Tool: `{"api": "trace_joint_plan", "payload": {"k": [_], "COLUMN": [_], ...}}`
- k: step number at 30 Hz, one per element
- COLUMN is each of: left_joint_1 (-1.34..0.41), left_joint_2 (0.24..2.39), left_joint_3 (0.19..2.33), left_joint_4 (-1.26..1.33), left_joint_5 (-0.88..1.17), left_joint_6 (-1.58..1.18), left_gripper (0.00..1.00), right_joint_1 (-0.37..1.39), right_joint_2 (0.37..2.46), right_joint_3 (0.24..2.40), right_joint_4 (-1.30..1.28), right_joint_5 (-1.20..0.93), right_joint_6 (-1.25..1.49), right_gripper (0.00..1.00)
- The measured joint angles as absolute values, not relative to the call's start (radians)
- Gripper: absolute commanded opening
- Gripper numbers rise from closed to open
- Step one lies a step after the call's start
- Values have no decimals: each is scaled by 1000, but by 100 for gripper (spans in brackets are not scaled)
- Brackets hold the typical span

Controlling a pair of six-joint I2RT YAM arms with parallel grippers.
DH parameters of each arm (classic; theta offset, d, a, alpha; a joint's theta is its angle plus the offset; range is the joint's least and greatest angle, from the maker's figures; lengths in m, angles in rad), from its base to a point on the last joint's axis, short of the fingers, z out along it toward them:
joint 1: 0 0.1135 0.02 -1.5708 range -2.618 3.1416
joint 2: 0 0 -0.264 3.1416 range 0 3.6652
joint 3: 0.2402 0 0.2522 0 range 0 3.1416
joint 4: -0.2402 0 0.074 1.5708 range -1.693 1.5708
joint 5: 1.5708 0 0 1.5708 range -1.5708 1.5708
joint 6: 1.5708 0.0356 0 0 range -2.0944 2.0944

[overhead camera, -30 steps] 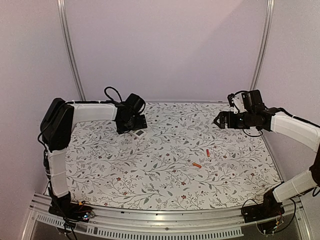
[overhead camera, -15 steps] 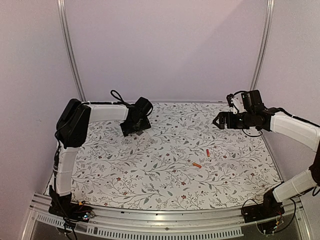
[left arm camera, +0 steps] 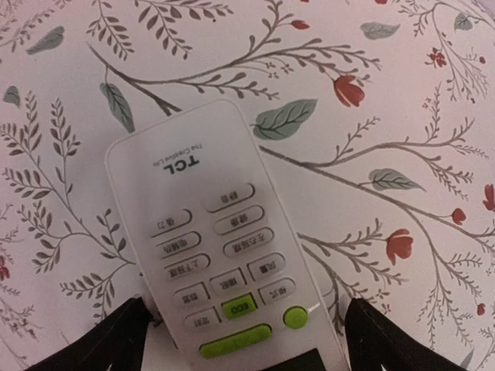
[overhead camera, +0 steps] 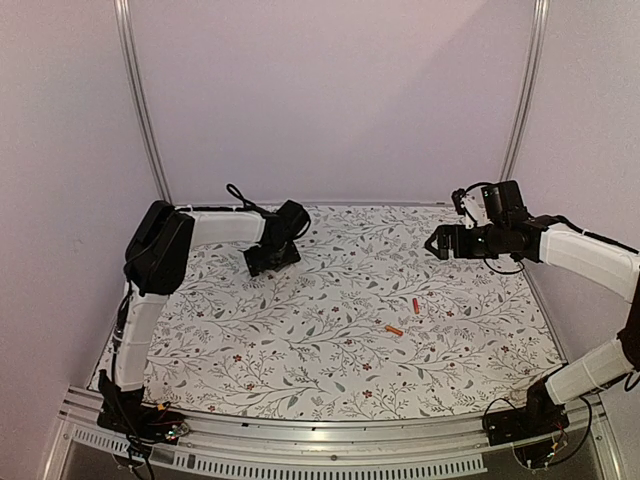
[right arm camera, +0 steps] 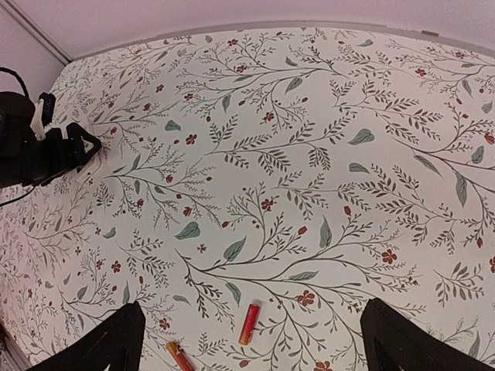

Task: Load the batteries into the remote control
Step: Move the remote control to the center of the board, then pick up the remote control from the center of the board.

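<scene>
The white remote control [left arm camera: 209, 239] lies face up on the floral cloth, buttons and green keys showing. My left gripper [left arm camera: 244, 352] is open and straddles its screen end, one black finger close to each side. In the top view the left gripper [overhead camera: 271, 256] sits at the back left and hides the remote. Two orange-red batteries [overhead camera: 415, 305] [overhead camera: 394, 330] lie loose on the cloth right of centre. They also show in the right wrist view [right arm camera: 249, 324] [right arm camera: 179, 357]. My right gripper [overhead camera: 437, 243] is open and empty, held above the cloth at the back right.
The floral cloth [overhead camera: 300, 340] covers the table. Metal frame posts [overhead camera: 140, 100] stand at the back corners before plain walls. A metal rail [overhead camera: 320, 440] runs along the near edge. The left arm's wrist [right arm camera: 39, 147] shows in the right wrist view.
My left arm has swung its elbow inward and the gripper has moved down towards the cloth, now covering the remote that showed beside it before. The right arm and batteries have not moved.
</scene>
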State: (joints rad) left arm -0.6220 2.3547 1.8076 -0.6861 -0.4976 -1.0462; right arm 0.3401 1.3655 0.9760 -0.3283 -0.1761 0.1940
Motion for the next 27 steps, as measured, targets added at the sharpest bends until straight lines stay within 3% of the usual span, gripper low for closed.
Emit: {"api": "trace_joint_plan", "payload": {"k": [6, 14, 19, 27], "left_joint_1": [-622, -611, -592, -551], "left_joint_2": [2299, 2124, 2112, 2136], "left_joint_3": [1711, 1447, 1423, 1445], "left_joint_4": [-675, -584, -527, -453], "left_joint_5": [-493, -399, -337, -271], "left_joint_6": [-992, -859, -761, -636], "left_gripper": [76, 79, 82, 59], "right_joint_1": [340, 340, 340, 340], "right_joint_2": [1370, 1370, 1369, 1369], "right_joint_3": [976, 974, 972, 971], "right_joint_4": [-329, -329, -329, -326], "right_joint_5": [-193, -212, -224, -260], "right_joint_6": [194, 194, 194, 192], "right_gripper": [99, 99, 99, 99]}}
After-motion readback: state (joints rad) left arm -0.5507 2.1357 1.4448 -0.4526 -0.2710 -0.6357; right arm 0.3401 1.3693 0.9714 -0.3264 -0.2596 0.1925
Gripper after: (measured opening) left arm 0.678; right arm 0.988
